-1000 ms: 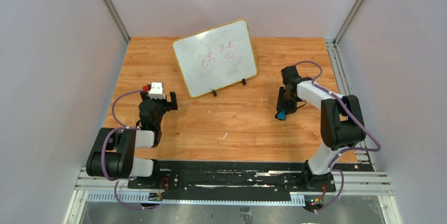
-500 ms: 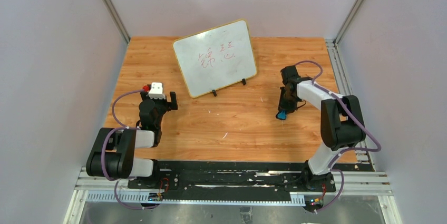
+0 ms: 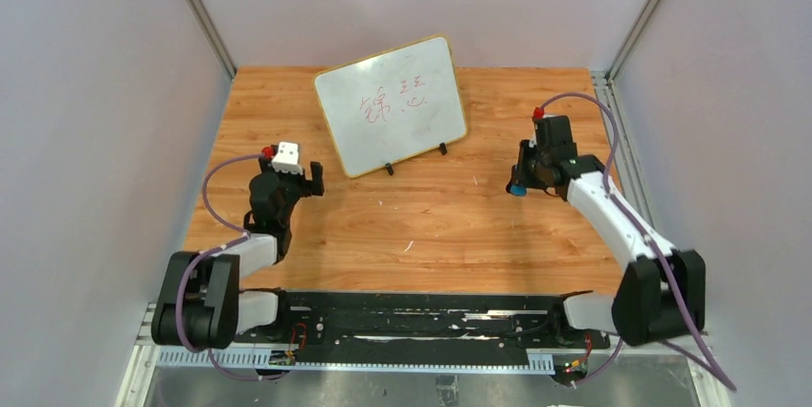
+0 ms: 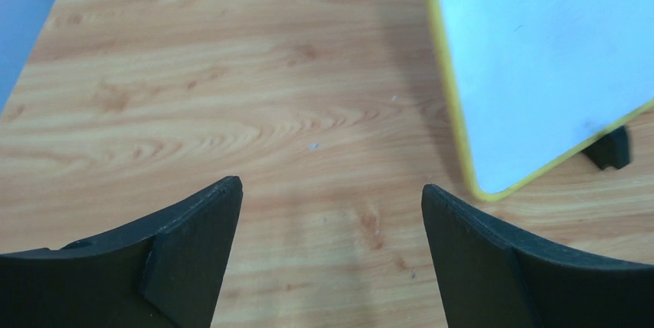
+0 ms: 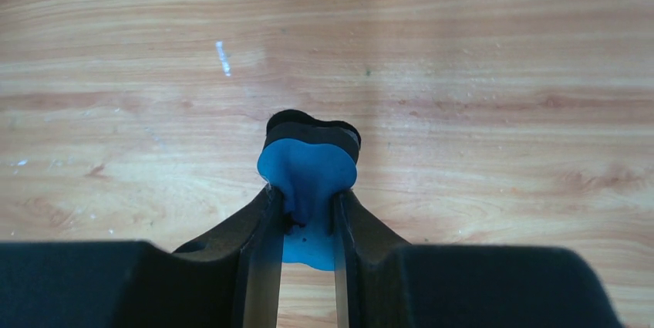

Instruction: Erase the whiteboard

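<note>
The whiteboard [image 3: 393, 105] stands tilted at the back middle of the table, white with a yellow frame, two black feet and red handwriting. Its lower corner shows in the left wrist view [image 4: 540, 58]. My right gripper [image 3: 520, 183] is shut on a small blue eraser [image 5: 308, 177] with a black felt face, squeezed between the fingers, held above the wood to the right of the board. My left gripper [image 3: 308, 180] is open and empty, low over the table just left of the board's near corner.
A black board foot [image 4: 609, 149] stands by the left gripper's right finger. The wooden table [image 3: 421, 235] is walled by grey panels on both sides. A black rail with cables [image 3: 412, 316] runs along the near edge.
My right arm has lifted the blue eraser off the table, almost straight up. The left gripper shifted slightly back.
</note>
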Available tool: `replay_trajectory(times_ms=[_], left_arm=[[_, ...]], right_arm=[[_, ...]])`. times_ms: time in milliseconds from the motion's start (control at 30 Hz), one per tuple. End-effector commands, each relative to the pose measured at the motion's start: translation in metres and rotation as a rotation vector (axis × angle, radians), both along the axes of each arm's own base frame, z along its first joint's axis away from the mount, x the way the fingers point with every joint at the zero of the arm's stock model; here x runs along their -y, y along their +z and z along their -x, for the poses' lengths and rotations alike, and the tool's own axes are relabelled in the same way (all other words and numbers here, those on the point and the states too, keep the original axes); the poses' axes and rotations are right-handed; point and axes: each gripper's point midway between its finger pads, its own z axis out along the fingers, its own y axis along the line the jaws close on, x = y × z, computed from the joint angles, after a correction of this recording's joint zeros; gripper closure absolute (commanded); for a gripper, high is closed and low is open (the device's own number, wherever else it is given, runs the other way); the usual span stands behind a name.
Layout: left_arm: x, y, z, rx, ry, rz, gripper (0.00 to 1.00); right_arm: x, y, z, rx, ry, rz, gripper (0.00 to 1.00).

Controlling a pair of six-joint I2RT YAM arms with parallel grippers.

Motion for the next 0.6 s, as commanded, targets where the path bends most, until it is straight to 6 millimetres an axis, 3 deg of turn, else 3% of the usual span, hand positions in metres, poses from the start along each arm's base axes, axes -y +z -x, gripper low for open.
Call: replay_trajectory(times_ms=[0,33,100,167,300,367,433,500,567], left_arm=[[0.028,0.032,-0.006,-0.018,-0.182,-0.049,0.12],[0.035,0.032,-0.003,-0.062,-0.229,-0.059,0.14],[0.045,0.054,-0.004,-0.062,-0.301,-0.074,0.17],[0.057,0.074,-0.001,-0.054,-0.384,-0.079,0.25],[0.072,0.109,-0.001,-0.065,-0.537,-0.025,0.28],[0.07,0.128,-0.01,-0.072,-0.606,0.039,0.26],[0.06,0.134,-0.023,-0.1,-0.647,0.132,0.24],[0.051,0.134,-0.036,-0.139,-0.701,0.226,0.24],[0.044,0.131,-0.044,-0.174,-0.749,0.284,0.29]], right_arm=[[-0.015,0.036,0.006,0.223,0.161,-0.038,0.99],[-0.013,0.045,0.006,0.281,0.167,-0.034,0.99],[-0.007,0.057,0.01,0.351,0.157,-0.015,0.99],[-0.002,0.062,0.013,0.391,0.144,0.001,0.99],[-0.002,0.061,0.016,0.382,0.157,0.006,0.99],[-0.006,0.058,0.017,0.367,0.173,-0.008,0.99],[-0.009,0.059,0.017,0.365,0.185,-0.023,0.99],[-0.011,0.059,0.017,0.366,0.192,-0.032,0.99],[-0.013,0.061,0.017,0.37,0.199,-0.036,0.99]])
